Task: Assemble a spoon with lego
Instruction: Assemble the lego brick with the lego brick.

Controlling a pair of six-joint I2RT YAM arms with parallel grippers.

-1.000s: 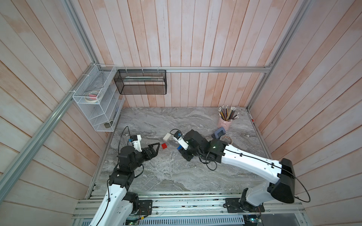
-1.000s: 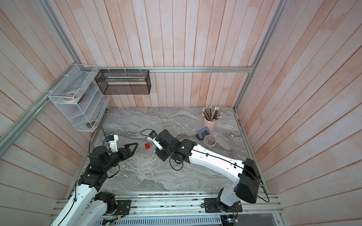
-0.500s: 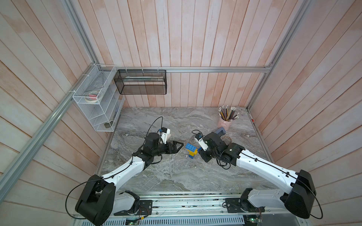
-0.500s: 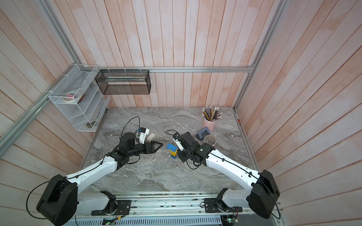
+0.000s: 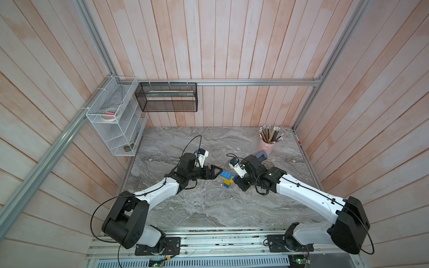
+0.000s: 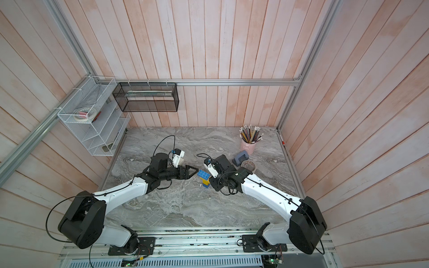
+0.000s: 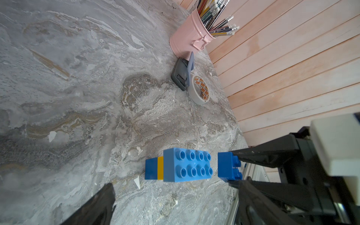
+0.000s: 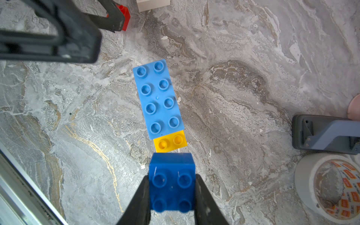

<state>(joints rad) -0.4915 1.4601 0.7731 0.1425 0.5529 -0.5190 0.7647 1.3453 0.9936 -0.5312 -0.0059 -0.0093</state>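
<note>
The part-built spoon [image 5: 227,178] stands mid-table: a light blue oblong brick [image 8: 158,99] on a yellow brick [image 8: 170,143] on a dark blue one [image 7: 151,169]. My right gripper [image 8: 172,181] is shut on a dark blue square lego brick [image 7: 228,166], held just right of the stack and apart from it. My left gripper [image 5: 214,172] is open and empty, its tips just left of the stack; both fingers show in the left wrist view. A red brick [image 8: 125,16] and a white brick [image 8: 153,4] lie behind the left gripper.
A grey hole punch [image 5: 261,155], a tape roll [image 5: 268,163] and a pink cup of pencils [image 5: 267,145] stand at the back right. A white wire shelf [image 5: 113,130] and a black mesh basket [image 5: 167,97] hang on the walls.
A second ago the left arm was drawn back at the left edge and the right gripper reached further left. Since half a second ago both have stayed beside the stack.
</note>
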